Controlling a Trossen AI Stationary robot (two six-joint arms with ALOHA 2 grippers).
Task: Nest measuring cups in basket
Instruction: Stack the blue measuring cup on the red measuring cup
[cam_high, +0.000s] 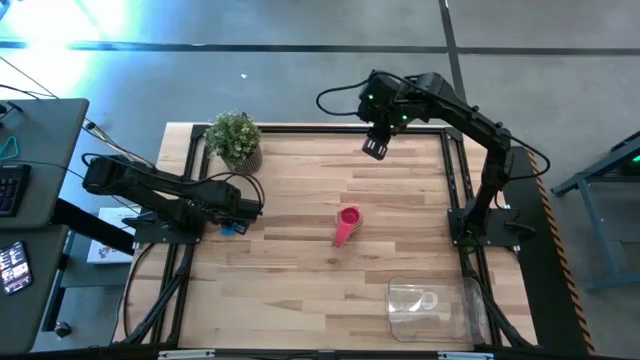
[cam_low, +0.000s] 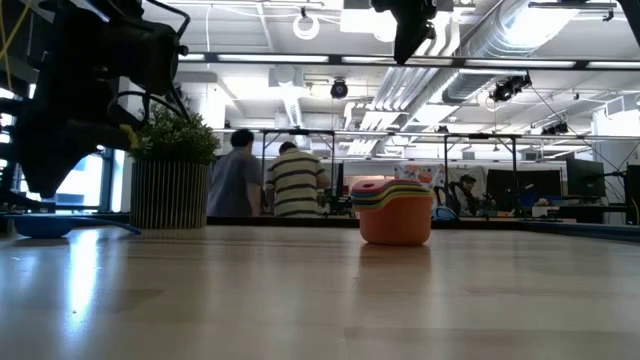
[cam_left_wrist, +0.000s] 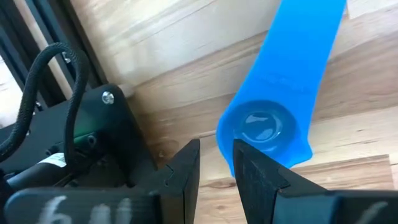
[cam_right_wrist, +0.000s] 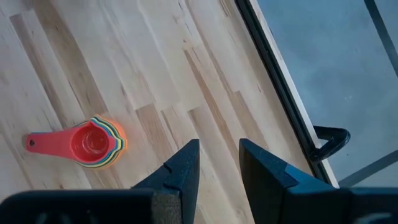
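A blue measuring cup (cam_left_wrist: 273, 112) lies on the table near the left edge (cam_high: 232, 229) (cam_low: 40, 225). My left gripper (cam_left_wrist: 216, 171) (cam_high: 243, 212) hangs just over its bowl, fingers a narrow gap apart, one finger over the bowl's rim. The other cups stand nested in one stack (cam_high: 347, 222) (cam_low: 395, 212) (cam_right_wrist: 96, 144) at mid-table, orange at the bottom and pink on top, with the handle toward the near edge. The clear basket (cam_high: 430, 305) sits at the near right corner. My right gripper (cam_right_wrist: 219, 165) (cam_high: 375, 148) hangs high over the far edge, slightly open and empty.
A potted plant (cam_high: 235, 140) (cam_low: 172, 180) stands at the far left corner, close behind my left arm. A black frame (cam_high: 455, 180) rims the table. Bare wood lies between the stack and the basket. People stand in the room beyond the table.
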